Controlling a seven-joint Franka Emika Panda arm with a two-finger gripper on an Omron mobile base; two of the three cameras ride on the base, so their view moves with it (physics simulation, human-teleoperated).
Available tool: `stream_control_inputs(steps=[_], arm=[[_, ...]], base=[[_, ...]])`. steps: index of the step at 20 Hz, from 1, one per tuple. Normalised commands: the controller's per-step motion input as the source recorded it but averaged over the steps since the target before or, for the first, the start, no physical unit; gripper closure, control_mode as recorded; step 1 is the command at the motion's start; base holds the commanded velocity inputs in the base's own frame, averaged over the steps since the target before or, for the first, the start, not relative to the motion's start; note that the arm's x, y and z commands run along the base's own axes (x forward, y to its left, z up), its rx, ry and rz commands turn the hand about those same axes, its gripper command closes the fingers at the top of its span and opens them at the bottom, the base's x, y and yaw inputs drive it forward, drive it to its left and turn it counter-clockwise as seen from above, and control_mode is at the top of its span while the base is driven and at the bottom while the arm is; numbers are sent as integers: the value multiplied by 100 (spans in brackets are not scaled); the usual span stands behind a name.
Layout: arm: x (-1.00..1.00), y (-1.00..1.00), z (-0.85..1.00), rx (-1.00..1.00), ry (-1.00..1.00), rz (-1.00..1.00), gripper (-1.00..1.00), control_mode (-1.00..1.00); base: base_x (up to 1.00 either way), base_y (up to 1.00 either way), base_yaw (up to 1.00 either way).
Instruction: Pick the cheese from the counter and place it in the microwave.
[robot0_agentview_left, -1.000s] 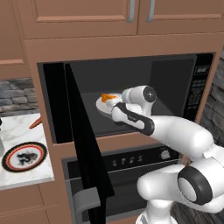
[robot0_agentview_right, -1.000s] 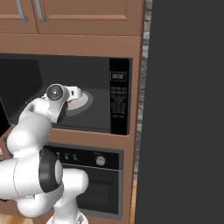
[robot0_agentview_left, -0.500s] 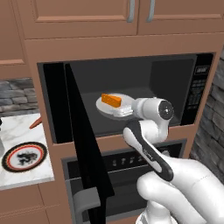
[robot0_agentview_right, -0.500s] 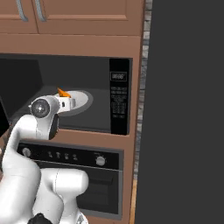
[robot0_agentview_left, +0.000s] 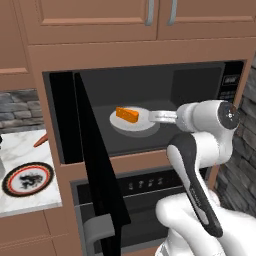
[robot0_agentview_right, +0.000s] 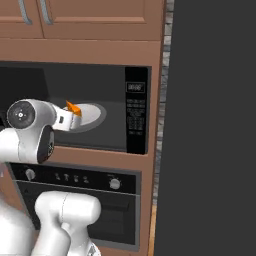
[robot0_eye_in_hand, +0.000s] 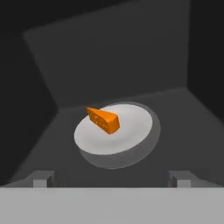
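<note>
Item: cheese (robot0_eye_in_hand: 103, 120), centre frame, on the microwave (robot0_agentview_left: 200, 85) plate (robot0_eye_in_hand: 131, 131). Gripper (robot0_eye_in_hand: 111, 178) wide, empty. Placement looks done; you next clear the cavity.

Matt cheese (robot0_eye_in_hand: 103, 120) — smooth white plate (robot0_eye_in_hand: 131, 131)

Wooden cupboard doors (robot0_agentview_left: 95, 20) with silver handles (robot0_agentview_left: 150, 11) run along the top. Below, a black oven (robot0_agentview_right: 100, 200) sits in wood framing, with a row of knobs (robot0_agentview_right: 115, 183) on its control strip. At the far left, a round plate (robot0_agentview_left: 27, 178) with a red rim and dark pattern lies flat; a thin red-orange stick (robot0_agentview_left: 40, 140) lies apart behind it. Grey stone wall (robot0_agentview_left: 20, 106) behind. A tall dark panel (robot0_agentview_right: 210, 125) stands at the right.
</note>
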Motion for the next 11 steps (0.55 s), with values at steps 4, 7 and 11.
stream_control_inputs(steps=[4, 7, 11], arm=[[-100, -29, 57, 12, 13, -12, -100, -100], [-100, -19, 31, 8, 5, -11, -100, -100], [-100, 0, 0, 0, 2, -10, -100, -100]], base=[[0, 0, 0], [0, 0, 0], [0, 0, 0]])
